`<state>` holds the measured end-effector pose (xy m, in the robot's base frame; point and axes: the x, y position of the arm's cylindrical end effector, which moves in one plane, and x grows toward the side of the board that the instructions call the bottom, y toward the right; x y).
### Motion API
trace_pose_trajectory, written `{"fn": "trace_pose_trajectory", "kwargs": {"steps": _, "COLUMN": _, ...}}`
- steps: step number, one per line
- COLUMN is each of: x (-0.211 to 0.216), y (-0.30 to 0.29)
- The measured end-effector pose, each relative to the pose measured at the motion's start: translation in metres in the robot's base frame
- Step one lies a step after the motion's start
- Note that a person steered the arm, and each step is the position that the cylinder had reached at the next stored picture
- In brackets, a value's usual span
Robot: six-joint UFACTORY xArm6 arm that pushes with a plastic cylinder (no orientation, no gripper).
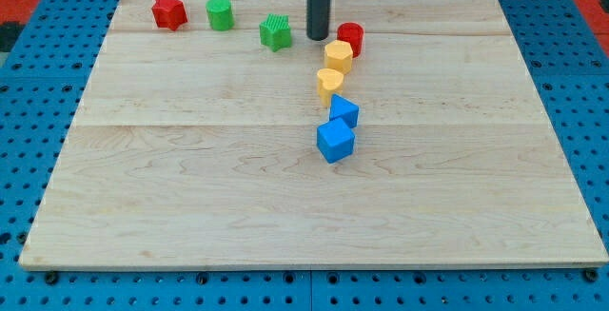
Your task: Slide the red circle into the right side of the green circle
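Near the bench's (190, 206) top edge, the red circle (351, 37) sits just right of my tip (317, 37), touching a yellow block (338, 56). The green circle (220, 12) lies well left, beyond a green star (275, 32). No pincer exists here, only a rod; no containers.

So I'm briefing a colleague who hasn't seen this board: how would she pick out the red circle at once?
Start at the dark rod coming down near the top middle of the wooden board; my tip rests there. The red circle sits just to the tip's right in the view, touching the upper yellow block. It is round, whereas the other red block, at the top left, is star-shaped.
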<state>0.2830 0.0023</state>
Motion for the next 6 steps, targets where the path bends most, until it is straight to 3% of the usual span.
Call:
{"fn": "trace_pose_trajectory", "kwargs": {"steps": 2, "x": -0.012, "y": -0.128}}
{"fn": "trace_pose_trajectory", "kwargs": {"steps": 3, "x": -0.009, "y": -0.124}}
{"fn": "trace_pose_trajectory", "kwargs": {"steps": 5, "x": -0.038, "y": 0.053}}
{"fn": "trace_pose_trajectory", "kwargs": {"steps": 6, "x": -0.059, "y": 0.086}}
